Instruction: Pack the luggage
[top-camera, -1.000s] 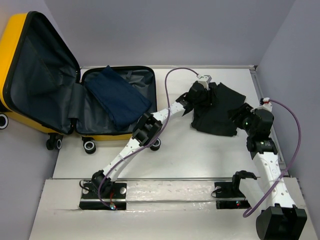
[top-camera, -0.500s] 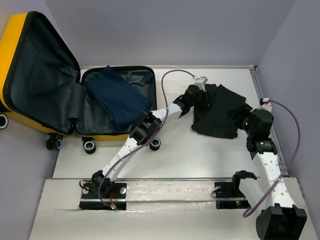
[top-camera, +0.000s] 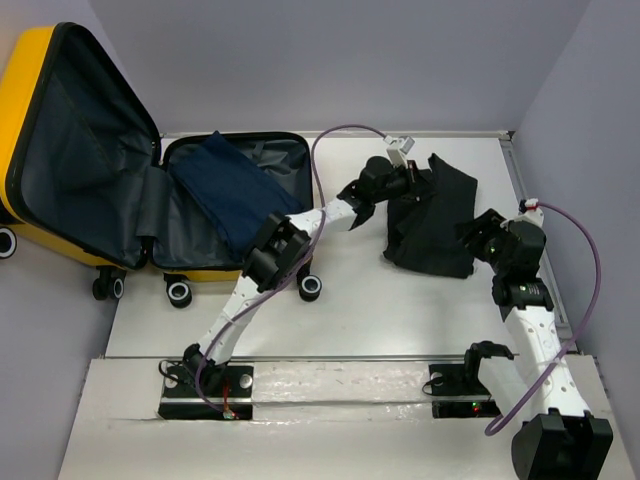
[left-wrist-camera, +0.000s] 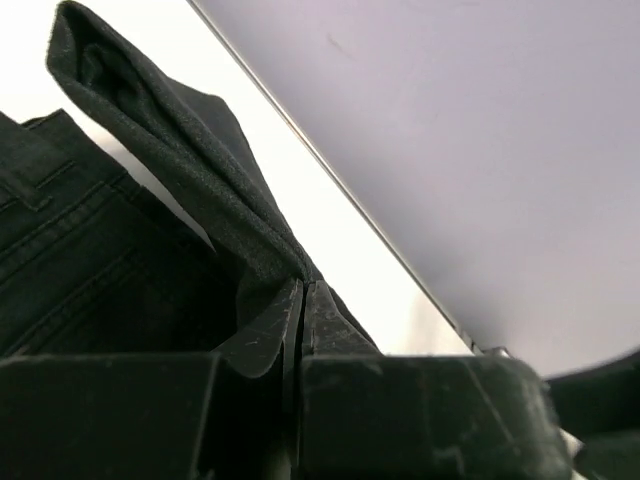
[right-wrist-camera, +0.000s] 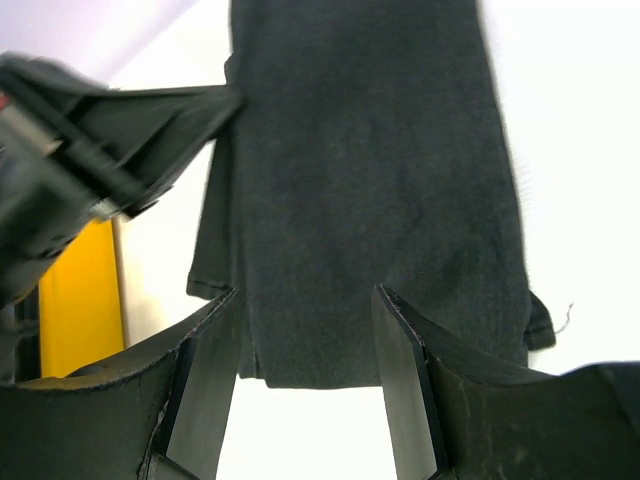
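Observation:
The yellow luggage (top-camera: 22, 90) lies open at the left of the top view, its lid leaning back, and a folded navy garment (top-camera: 235, 195) rests in the lower half. A black garment (top-camera: 435, 225) lies on the table to its right. My left gripper (top-camera: 413, 180) is shut on that garment's upper left edge; in the left wrist view the jaws (left-wrist-camera: 301, 290) pinch a raised fold of black cloth (left-wrist-camera: 170, 150). My right gripper (top-camera: 473, 235) is open at the garment's right side, its fingers (right-wrist-camera: 305, 295) spread well above the cloth (right-wrist-camera: 370, 150) with nothing between them.
The luggage's wheels (top-camera: 180, 292) stand at its near side on the white table (top-camera: 380, 310). Grey walls close the back and right. In the right wrist view the left arm (right-wrist-camera: 90, 150) crosses the top left, with the yellow shell (right-wrist-camera: 80, 300) beyond.
My left gripper has shut on the black garment's edge and lifted it, so the cloth has bunched narrower. The right gripper has stayed open and shifted only slightly.

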